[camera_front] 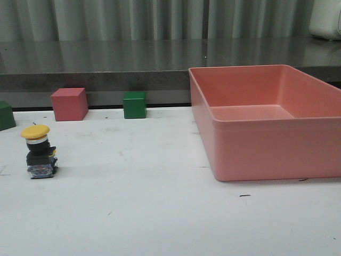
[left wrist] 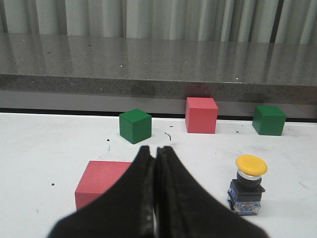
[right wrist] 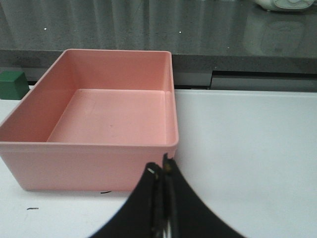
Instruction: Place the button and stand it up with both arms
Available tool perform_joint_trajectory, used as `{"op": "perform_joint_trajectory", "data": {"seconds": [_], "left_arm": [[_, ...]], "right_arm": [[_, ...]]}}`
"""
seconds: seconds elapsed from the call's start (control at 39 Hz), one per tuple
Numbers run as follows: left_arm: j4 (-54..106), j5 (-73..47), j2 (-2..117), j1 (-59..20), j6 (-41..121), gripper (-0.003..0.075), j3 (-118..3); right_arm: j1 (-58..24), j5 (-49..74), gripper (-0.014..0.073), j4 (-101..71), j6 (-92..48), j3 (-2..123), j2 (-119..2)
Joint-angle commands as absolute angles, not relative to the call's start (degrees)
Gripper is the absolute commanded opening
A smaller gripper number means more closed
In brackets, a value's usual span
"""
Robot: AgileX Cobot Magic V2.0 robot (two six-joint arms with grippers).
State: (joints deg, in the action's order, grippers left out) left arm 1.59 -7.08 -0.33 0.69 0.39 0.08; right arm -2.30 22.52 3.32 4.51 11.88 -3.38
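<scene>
The button (camera_front: 39, 152) stands upright on the white table at the left, yellow cap on top, black body and bluish base below. The left wrist view shows the same button (left wrist: 247, 184) upright, off to one side of my left gripper (left wrist: 155, 151), which is shut with nothing in it and does not touch it. My right gripper (right wrist: 161, 168) is shut and empty too, hanging near the front corner of the pink bin (right wrist: 89, 146). Neither gripper appears in the front view.
A large empty pink bin (camera_front: 266, 154) fills the right side. A red cube (camera_front: 69, 104) and a green cube (camera_front: 134, 105) sit at the table's back edge, another green cube (camera_front: 5, 116) at the far left. A red cube (left wrist: 96, 181) lies beside my left gripper.
</scene>
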Motion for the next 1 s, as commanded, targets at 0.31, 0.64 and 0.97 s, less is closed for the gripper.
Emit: {"op": "perform_joint_trajectory", "data": {"seconds": [0.31, 0.64, 0.97], "left_arm": [[2.0, -1.9, -1.7, 0.8, 0.0, -0.0020, 0.6], [2.0, -1.9, -1.7, 0.8, 0.0, -0.0020, 0.6], [2.0, -1.9, -1.7, 0.8, 0.0, -0.0020, 0.6]], "right_arm": [[-1.1, 6.5, -0.0060, -2.0, 0.0, 0.2, 1.6], [-1.1, 6.7, -0.0060, -2.0, 0.0, -1.3, 1.6], [-1.1, 6.7, -0.0060, -2.0, 0.0, -1.3, 1.6]]}}
